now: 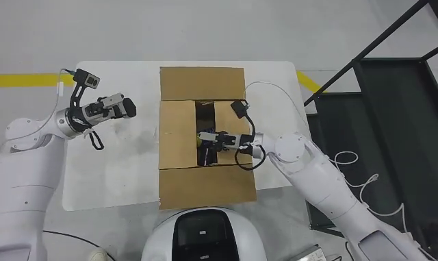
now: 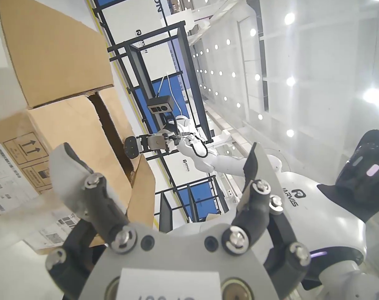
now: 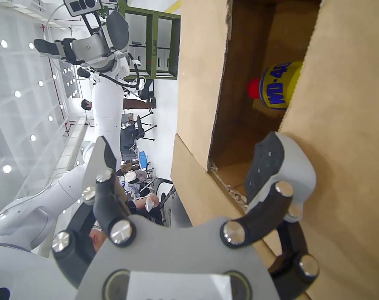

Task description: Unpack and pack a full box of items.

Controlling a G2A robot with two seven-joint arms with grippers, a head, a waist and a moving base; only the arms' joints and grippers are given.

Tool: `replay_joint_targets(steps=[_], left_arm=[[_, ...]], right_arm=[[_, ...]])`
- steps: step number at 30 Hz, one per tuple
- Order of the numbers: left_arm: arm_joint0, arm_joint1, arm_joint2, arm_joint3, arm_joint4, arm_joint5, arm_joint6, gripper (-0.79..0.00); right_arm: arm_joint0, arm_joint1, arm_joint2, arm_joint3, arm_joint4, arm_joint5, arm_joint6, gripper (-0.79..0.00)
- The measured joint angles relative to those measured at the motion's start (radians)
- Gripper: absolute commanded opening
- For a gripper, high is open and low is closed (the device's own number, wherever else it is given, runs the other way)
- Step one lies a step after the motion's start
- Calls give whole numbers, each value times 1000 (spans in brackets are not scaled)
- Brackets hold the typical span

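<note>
Box [image 1: 202,187]: cardboard, at the centre of the table [image 1: 113,168]. Two outer flaps lie spread flat, one toward the robot and one away. Two inner flaps [image 1: 176,134] are folded over the mouth, leaving a dark slot between them. Judged: the slot is the only way in, so access is narrow.

Can [image 3: 276,85]: blue and yellow with a red cap, lying on its side deep in the box and partly under one inner flap. It is the one item in sight; other contents are hidden.

Right gripper [image 3: 186,145]: at the slot, fingers apart, holding nothing. One finger [image 3: 272,163] sits close against the edge of an inner flap; contact cannot be told. Judged: placed either to push that flap wider or to go down for the can. Unpacking looks barely begun.

Left gripper [image 2: 159,157]: above bare table to one side of the box, well apart from it, fingers spread, empty. Judged: parked clear so the right arm has the mouth to itself.

Risk: the flap may fold over the can, and the round can may roll when pinched.
</note>
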State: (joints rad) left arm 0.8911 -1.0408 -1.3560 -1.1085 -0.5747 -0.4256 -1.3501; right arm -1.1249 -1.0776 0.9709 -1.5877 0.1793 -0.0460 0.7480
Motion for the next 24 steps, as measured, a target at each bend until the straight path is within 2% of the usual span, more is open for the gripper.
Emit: replay_joint_targets(steps=[6,14,24], left_arm=[[17,11,-11,-57,84,20,47,0],[29,19,-19,-68,109,31,60,0],[15,27,-62,-90,68,27,131,0]], right_arm=[[83,-33,-93,76,10,46,30,0],[149,-77,-181,142,50,-2,35,0],[228,-117,-252,81,44,-82,100,0]])
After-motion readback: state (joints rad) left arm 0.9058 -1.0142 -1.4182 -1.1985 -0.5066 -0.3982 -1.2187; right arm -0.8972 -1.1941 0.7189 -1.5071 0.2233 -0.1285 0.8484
